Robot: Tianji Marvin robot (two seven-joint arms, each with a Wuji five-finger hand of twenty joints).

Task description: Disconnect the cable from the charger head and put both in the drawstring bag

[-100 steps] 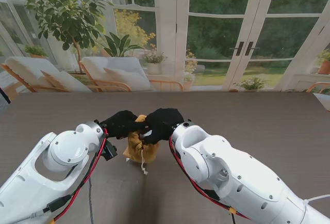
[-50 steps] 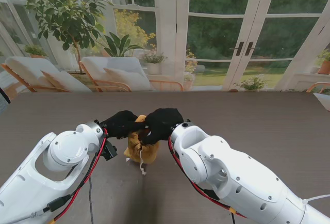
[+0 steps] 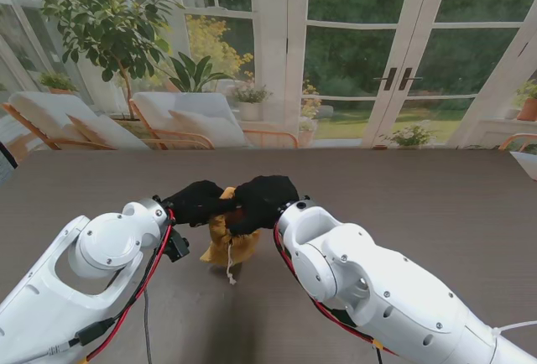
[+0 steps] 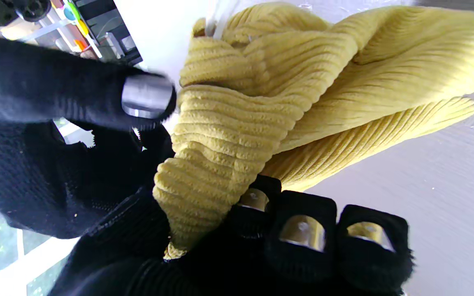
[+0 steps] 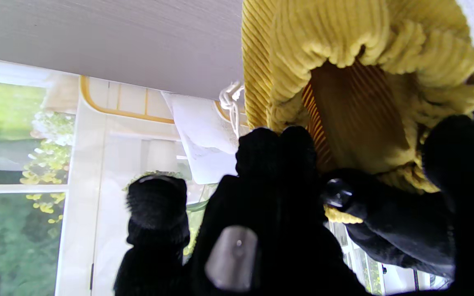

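Behind your table, big windows show green trees; in the middle of the frame your left hand (image 3: 198, 200) and right hand (image 3: 262, 200) both squeeze the soft, floppy drawstring bag (image 3: 228, 245), so hold its top edge

Glass doors (image 3: 394, 54) — loungers (image 3: 193, 117), daylit garden.

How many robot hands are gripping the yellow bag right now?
2. The left robot hand grips the drawstring bag at its top from my left; the right robot hand grips the top from my right. The bag's contents are hidden.
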